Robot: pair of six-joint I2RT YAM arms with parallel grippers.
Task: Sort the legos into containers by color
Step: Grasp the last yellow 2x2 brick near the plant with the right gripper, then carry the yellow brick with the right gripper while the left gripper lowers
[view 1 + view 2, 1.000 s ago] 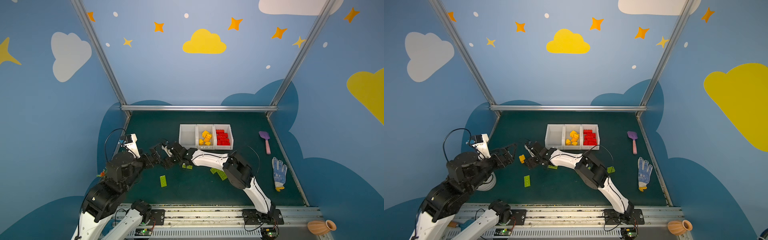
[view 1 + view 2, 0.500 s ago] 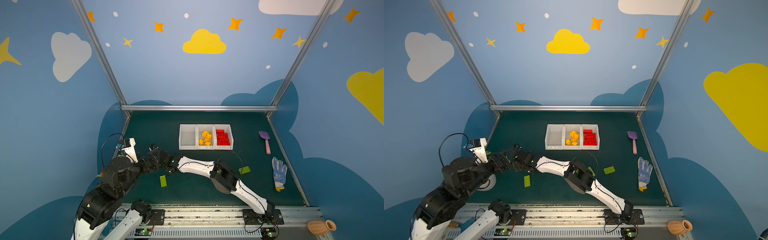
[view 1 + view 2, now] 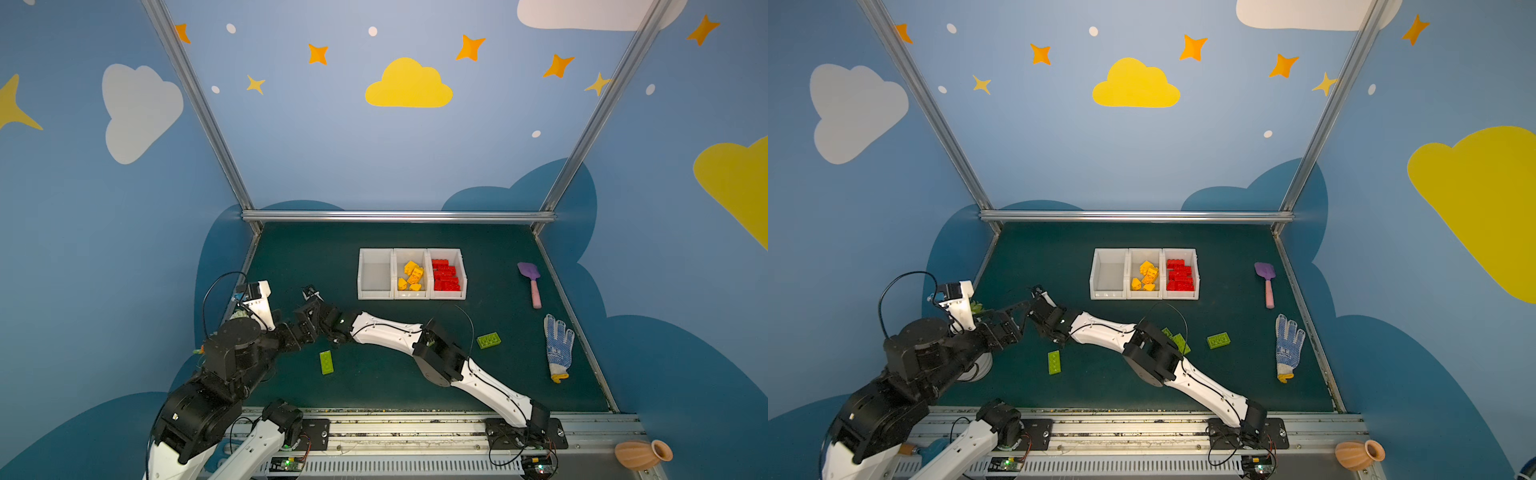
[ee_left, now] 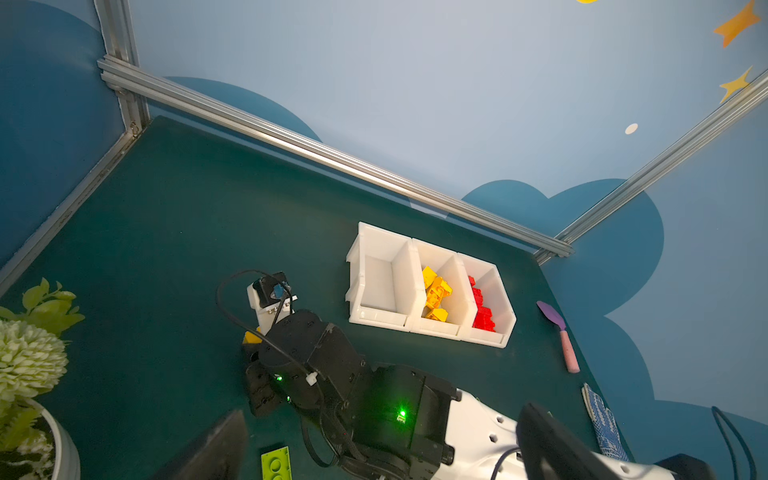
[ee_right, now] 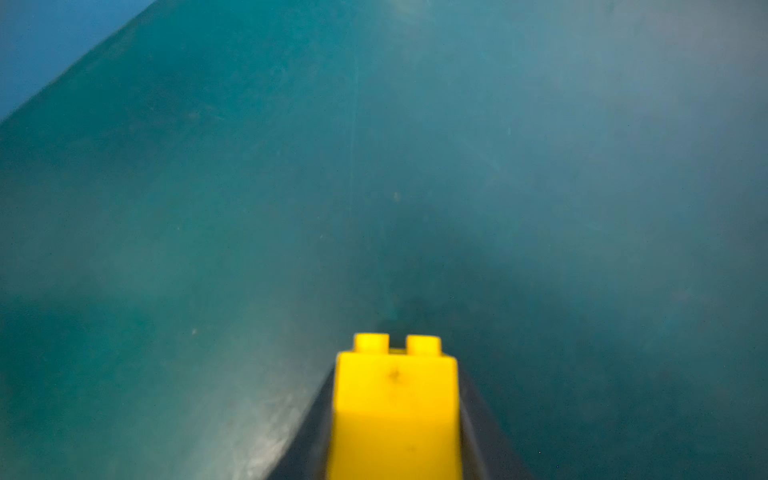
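Right tool (image 5: 397, 415) clenched a smooth, studded yellow plastic brick (image 5: 395, 386) near the matte green table's (image 3: 374, 382) 9 o'clock edge. Left tool (image 4: 382, 413) stood released. The 11 o'clock corner lay open.

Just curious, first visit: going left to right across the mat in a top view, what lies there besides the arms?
In order: left green brick, empty bin, yellow-brick bin, red-brick bin, right green brick, purple shovel, glove.

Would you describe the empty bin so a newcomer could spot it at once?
On the green table, three white bins stand in a row near the back. The empty bin is leftmost in both top views; the others hold yellow bricks and red bricks.
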